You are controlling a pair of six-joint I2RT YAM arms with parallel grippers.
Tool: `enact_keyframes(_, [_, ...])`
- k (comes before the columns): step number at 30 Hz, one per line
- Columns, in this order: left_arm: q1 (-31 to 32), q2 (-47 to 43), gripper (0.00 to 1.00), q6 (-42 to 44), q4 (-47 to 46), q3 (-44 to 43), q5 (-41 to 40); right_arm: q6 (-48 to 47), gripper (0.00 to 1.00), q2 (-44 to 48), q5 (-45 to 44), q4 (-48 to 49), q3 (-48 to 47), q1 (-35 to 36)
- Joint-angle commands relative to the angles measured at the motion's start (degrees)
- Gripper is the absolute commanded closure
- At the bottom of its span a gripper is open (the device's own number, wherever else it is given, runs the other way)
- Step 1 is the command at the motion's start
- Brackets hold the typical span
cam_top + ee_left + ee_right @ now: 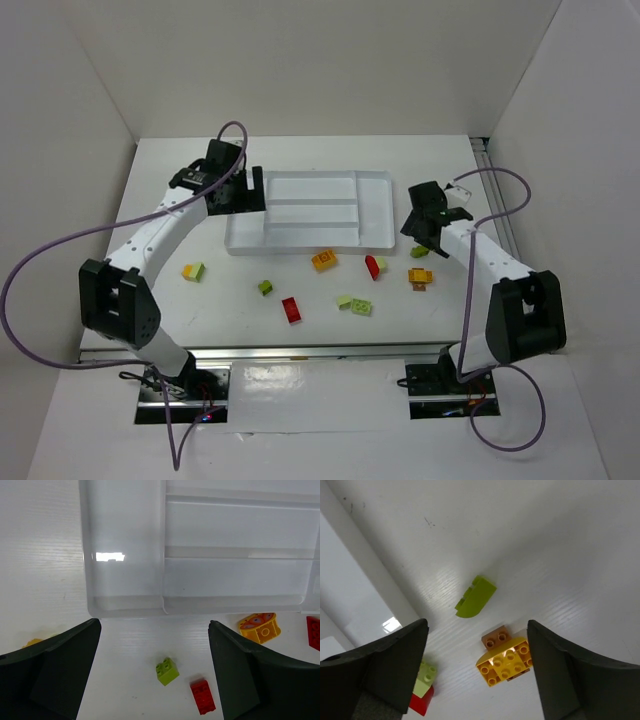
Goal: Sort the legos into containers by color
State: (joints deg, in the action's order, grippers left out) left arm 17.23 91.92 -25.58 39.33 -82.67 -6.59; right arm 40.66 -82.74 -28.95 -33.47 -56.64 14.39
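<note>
Nearest the bases, a small red plastic brick (291, 310) and a pale lime-green flat brick (355, 304) lie on the white surface (215, 315). At three o'clock the right pincer (477, 630) hangs wide open, empty, above a lime-green curved brick (475, 596). At eleven o'clock the left pincer (155, 625), equally spread and empty, hovers by the left end of the shallow white divided plastic tray (375, 205).
</note>
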Motion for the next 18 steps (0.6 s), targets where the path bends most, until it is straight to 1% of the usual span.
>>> enact_keyframes(1, [0.08,-5.16,0.0,1.06,-2.68,0.76,-2.46,-1.29,0.16,2.06,8.19,4.9,1.97,-3.4])
enact_keyframes(2, [0.08,-6.48,0.0,1.06,-2.68,1.28,-3.07,-0.68,0.23,1.36,8.9,4.91,2.58,-4.89])
enact_keyframes(3, [0.08,-7.27,0.0,1.58,-2.68,1.29,-2.21,-0.67,0.27,-0.13,10.04,5.61,2.59,-5.6])
enact_keyframes(6, [0.08,-10.26,0.0,3.25,-4.35,2.95,2.01,-0.67,0.27,-0.76,12.59,7.63,4.69,-7.44])
enact_keyframes(9, [0.08,-12.11,0.0,4.31,-5.58,4.97,4.3,-0.67,0.27,-1.37,15.49,11.32,6.54,-8.67])
enact_keyframes(16, [0.08,-12.73,0.0,4.31,-6.11,4.98,3.16,-1.73,0.27,-4.27,19.28,16.59,8.65,-9.3])
enact_keyframes(18, [0.08,-12.2,0.0,4.31,-6.11,4.98,3.16,-1.73,0.31,-6.46,18.76,16.6,8.65,-9.3])
